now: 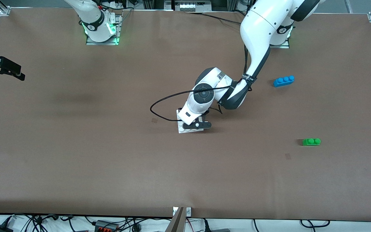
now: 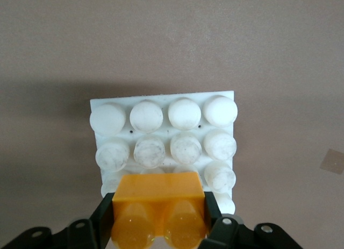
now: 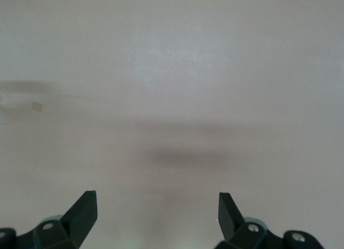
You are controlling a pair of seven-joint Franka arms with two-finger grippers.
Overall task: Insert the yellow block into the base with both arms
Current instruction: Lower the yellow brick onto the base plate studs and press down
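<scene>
Front view first: the left arm is reaching down from its base to the middle of the table (image 1: 76, 161), and the left gripper (image 1: 194, 124) is sitting right over the base (image 1: 181, 129). The arm is hiding most of the white plate, so only a corner is peeking out under the pincer. The yellow block is hiding too in this view. Well apart from the pincer, toward the left arm's end of the table, the blue brick (image 1: 283, 81) and the green brick (image 1: 311, 141) are lying alone. The right gripper (image 1: 3, 69) is waiting up in the air over the right arm's end of the table.

Left wrist view next: the left gripper (image 2: 158, 217) is squeezing the yellow block (image 2: 158, 203) between its fingers (image 2: 105, 219). The block is hanging just over the row of studs of the base (image 2: 161, 101) that is closest to the pincer, and I cannot tell if it is touching them yet. Nothing is holding the plate down. So if the pincer is pushing a bit off the studs, the plate may be sliding or tipping, and the block may be going in crooked or not clicking on at all.

Right wrist view last: the right gripper (image 3: 157, 211) is spreading its fingers (image 3: 83, 208) wide with nothing between them, and only bare table is showing under it. It is far from the plate, so it is not helping to steady it.
</scene>
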